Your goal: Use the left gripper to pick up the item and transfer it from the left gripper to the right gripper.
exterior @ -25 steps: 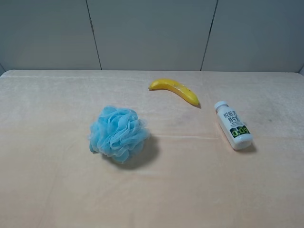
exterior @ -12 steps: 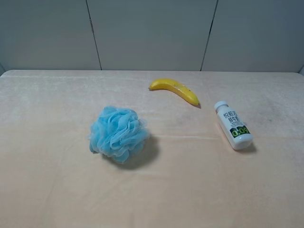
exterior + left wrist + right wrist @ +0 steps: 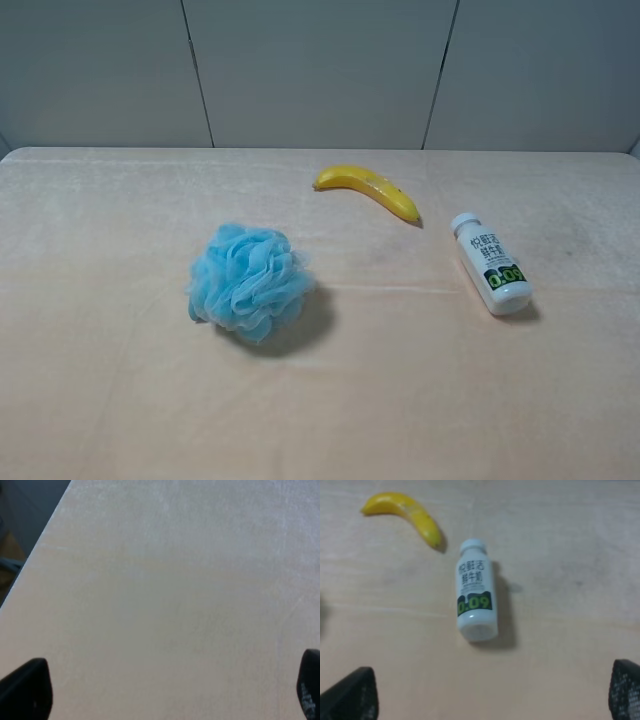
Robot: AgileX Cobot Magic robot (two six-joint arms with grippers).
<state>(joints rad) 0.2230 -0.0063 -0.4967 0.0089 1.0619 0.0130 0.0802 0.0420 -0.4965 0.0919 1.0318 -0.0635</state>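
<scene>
The item, a small white bottle (image 3: pixel 489 264) with a white cap and a green-black band, lies on its side on the right of the tan table; it also shows in the right wrist view (image 3: pixel 476 597). Neither arm shows in the exterior high view. The left gripper (image 3: pixel 165 690) is open over bare table, with only its black fingertips (image 3: pixel 27 690) showing. The right gripper (image 3: pixel 492 690) is open and empty, with its fingertips (image 3: pixel 352 695) wide apart, and the bottle lies ahead of it.
A blue mesh puff (image 3: pixel 248 280) sits left of the middle of the table. A yellow banana (image 3: pixel 368 189) lies at the back, beside the bottle's cap (image 3: pixel 405 510). The table's left edge (image 3: pixel 35 550) shows in the left wrist view.
</scene>
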